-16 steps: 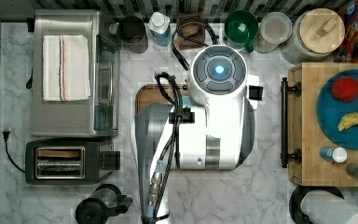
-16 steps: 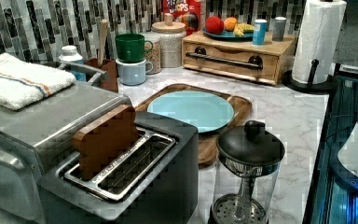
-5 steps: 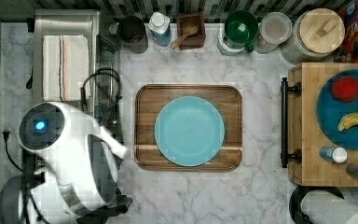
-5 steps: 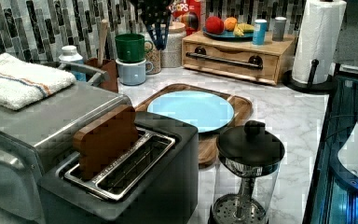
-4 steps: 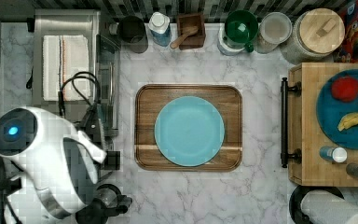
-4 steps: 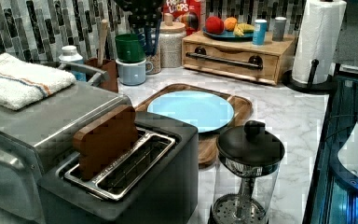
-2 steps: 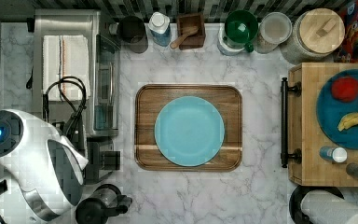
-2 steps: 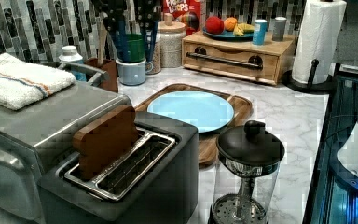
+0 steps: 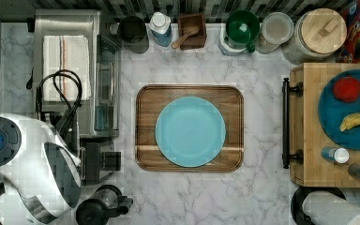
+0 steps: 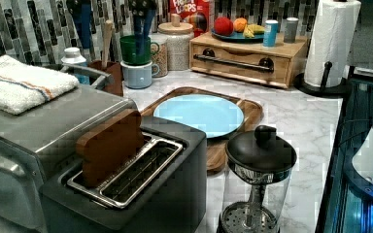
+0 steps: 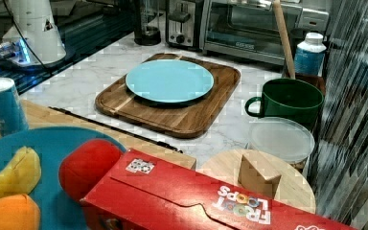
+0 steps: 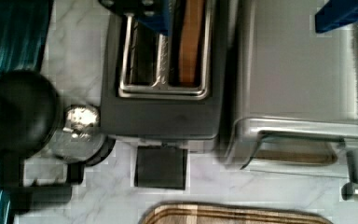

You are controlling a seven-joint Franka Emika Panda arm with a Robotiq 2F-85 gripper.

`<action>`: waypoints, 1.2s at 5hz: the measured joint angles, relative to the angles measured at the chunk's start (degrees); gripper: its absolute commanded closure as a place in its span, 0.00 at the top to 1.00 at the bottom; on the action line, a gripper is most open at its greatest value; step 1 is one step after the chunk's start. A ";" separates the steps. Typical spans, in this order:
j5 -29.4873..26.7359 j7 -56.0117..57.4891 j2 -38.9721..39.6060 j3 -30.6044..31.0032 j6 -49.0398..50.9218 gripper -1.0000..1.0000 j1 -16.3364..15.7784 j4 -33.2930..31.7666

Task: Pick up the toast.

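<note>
Glossy white arm (image 9: 23,164) hung above the counter's corner, presumably for a straight drop. Beside the boxy brushed-steel oven (image 10: 39,121), a dark matte toaster (image 10: 141,194) with wire-lined slots. Standing upright in the slot nearest the oven, half out and easy to pinch: the toast (image 10: 109,145), thin, flat, reddish-brown. Gripper (image 12: 251,16) spread wide and empty, blue fingers (image 12: 161,16) not yet astride the slice.

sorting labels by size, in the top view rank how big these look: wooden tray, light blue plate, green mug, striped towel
1. wooden tray
2. light blue plate
3. striped towel
4. green mug
</note>
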State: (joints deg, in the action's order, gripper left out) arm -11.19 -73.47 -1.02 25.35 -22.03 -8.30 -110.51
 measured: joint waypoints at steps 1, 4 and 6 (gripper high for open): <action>0.08 -3.30 0.27 0.22 -0.13 1.00 0.01 0.00; -0.06 -5.71 6.45 3.25 -0.28 1.00 -2.15 -1.06; -0.03 -9.85 7.98 3.11 -0.45 0.00 -2.38 -4.31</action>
State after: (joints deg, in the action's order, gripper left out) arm -11.23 -83.31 6.97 28.45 -22.48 -10.68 -114.82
